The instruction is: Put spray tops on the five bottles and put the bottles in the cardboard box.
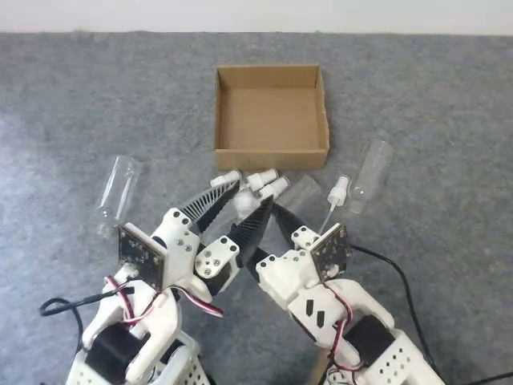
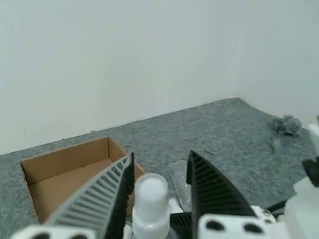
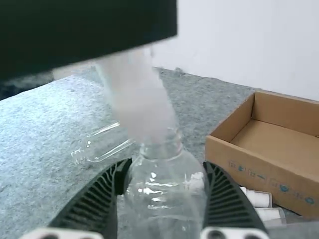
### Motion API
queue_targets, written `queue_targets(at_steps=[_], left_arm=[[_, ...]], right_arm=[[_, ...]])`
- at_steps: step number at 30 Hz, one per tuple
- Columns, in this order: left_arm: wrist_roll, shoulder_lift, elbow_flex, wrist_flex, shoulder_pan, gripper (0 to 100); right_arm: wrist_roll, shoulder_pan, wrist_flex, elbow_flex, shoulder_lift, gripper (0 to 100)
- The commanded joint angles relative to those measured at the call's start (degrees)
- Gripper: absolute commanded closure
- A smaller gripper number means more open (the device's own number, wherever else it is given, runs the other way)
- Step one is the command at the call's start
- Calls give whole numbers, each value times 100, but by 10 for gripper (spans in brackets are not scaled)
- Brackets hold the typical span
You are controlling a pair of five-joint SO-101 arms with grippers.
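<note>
Capping a bottle
Right gripper pinches the bottle; spray top inside left gripper, whether pinched I cannot tell. Next: press it straight down.

A grey felt-like covering spreads over the bench, meeting a plain white wall, with a fluff clump near the corner.

Five bottles, five tops, one box
</note>
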Motion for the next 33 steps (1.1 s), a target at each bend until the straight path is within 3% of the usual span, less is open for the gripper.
queue_targets(at_steps=[1, 11, 19, 33], left_arm=[[-88, 18, -66, 53, 35, 814], [-167, -26, -198, 70, 0, 806], [-167, -26, -418, 70, -18, 878], [26, -35, -523, 35, -967, 881]], right_arm=[[158, 110, -48, 62, -136, 902], [158, 119, -40, 18, -136, 902], [158, 119, -40, 44, -136, 902], [158, 119, -40, 53, -136, 902]])
